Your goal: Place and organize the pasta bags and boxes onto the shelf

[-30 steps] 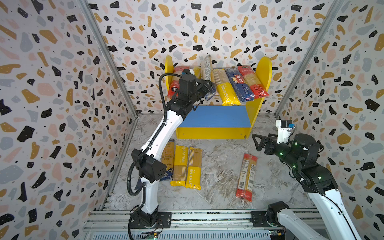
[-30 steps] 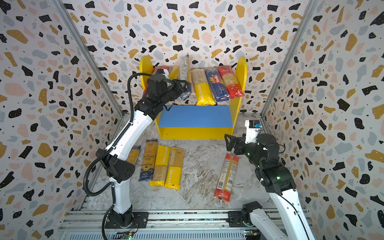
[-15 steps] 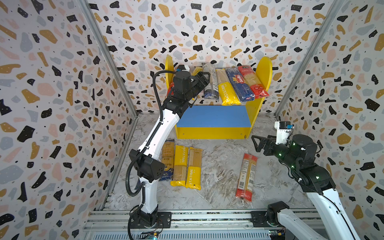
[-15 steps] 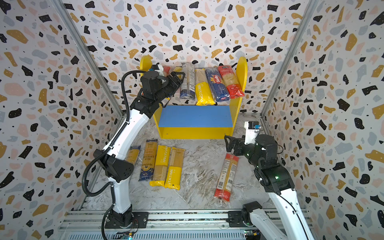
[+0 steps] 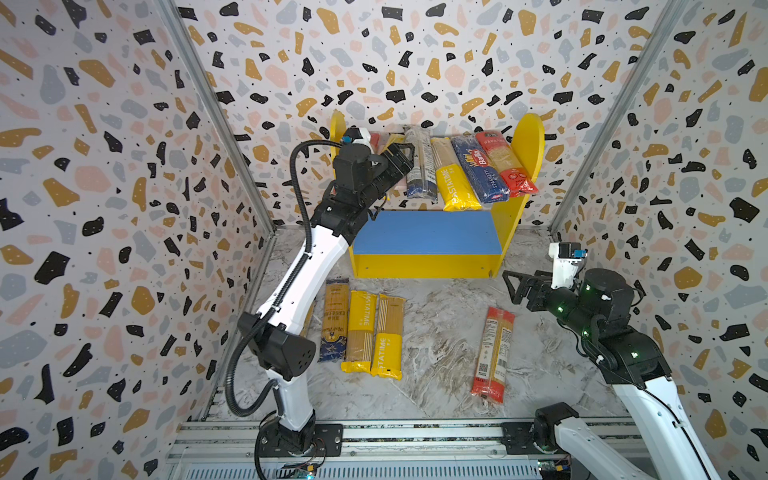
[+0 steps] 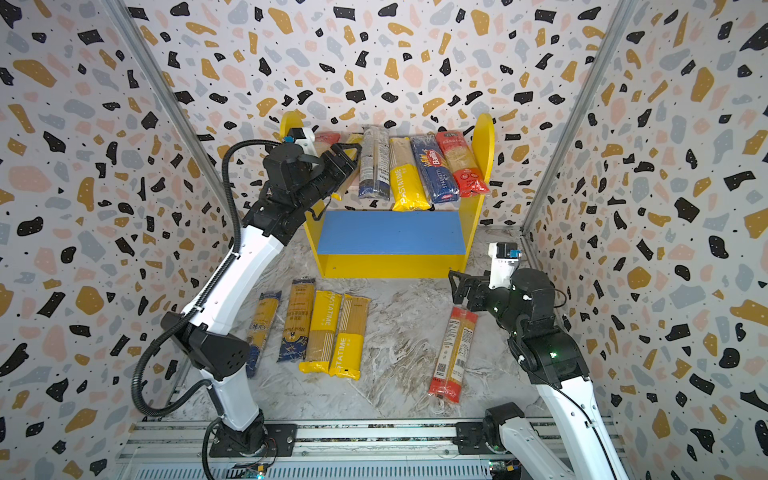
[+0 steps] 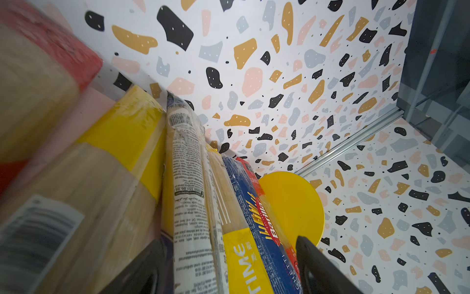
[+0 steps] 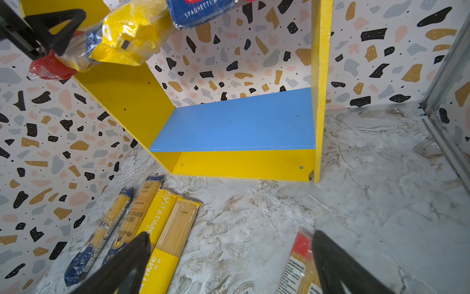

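The left gripper [image 5: 400,154] hung with its jaws apart and held nothing, over the left part of the pink upper board [image 7: 89,109] of the shelf [image 5: 528,137]. In a row on the right of that board we noted a grey-printed packet [image 5: 420,166], a yellow PASTATIME packet [image 5: 455,178], a blue Barilla packet [image 5: 478,170] and a red packet [image 5: 505,166]. Left of these lay a second red packet [image 7: 68,48] and a second yellow packet [image 7: 127,132], partly hidden by the gripper in both top views. The right gripper [image 5: 517,286] was wide open and empty, above the table [image 5: 436,316] near the shelf's right front corner. On the table, a group of four packets [image 6: 322,332] lay side by side at the near left. A single red packet [image 5: 492,353] lay at the near right, its far end near the right gripper.
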Robot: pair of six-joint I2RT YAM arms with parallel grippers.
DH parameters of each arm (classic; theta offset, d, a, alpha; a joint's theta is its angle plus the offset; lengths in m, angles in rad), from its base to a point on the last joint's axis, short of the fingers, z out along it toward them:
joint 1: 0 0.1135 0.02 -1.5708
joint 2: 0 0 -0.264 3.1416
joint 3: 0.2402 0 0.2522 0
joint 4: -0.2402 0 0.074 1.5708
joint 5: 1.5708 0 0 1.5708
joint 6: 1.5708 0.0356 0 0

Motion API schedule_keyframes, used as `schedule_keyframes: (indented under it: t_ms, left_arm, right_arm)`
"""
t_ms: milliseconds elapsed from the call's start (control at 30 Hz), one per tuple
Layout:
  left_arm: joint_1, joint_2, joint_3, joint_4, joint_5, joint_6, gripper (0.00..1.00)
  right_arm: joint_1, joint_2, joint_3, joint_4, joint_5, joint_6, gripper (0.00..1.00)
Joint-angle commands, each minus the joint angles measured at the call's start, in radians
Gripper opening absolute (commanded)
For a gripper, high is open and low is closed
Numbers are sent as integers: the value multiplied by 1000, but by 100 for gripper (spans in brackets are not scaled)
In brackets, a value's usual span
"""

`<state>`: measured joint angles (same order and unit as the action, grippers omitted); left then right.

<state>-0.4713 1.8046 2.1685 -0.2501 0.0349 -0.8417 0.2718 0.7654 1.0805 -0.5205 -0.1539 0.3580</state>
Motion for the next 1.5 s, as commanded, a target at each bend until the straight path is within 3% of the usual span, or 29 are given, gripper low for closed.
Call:
schedule_keyframes:
  t_ms: [0, 333, 533, 700, 933, 1167, 1467]
  left_arm:
    - [-10, -97, 18, -67, -150, 213, 80]
    - [-26, -114, -41, -247, -330, 418, 79]
    - [-94, -44, 37, -389, -448, 528, 81]
    - [-113, -106, -117, -325, -486, 546, 83]
    - [-113, -135, -215, -285, -430, 536, 81]
    - [-119, -111, -215, -258, -394, 521, 79]
    - [-136, -229, -334, -167, -445, 504, 84]
  right_arm:
    - [-5, -5, 31, 7, -19, 8, 99]
    - [-5, -1, 39, 15, -47, 28, 99]
    - [-5, -8, 48, -4, -32, 32, 99]
    - [-5, -3, 53, -4, -37, 37, 99]
    - [-5, 6, 48, 5, -42, 39, 99]
    - [-5, -6, 45, -6, -30, 34, 99]
    - [-4, -17, 35, -13, -20, 25, 99]
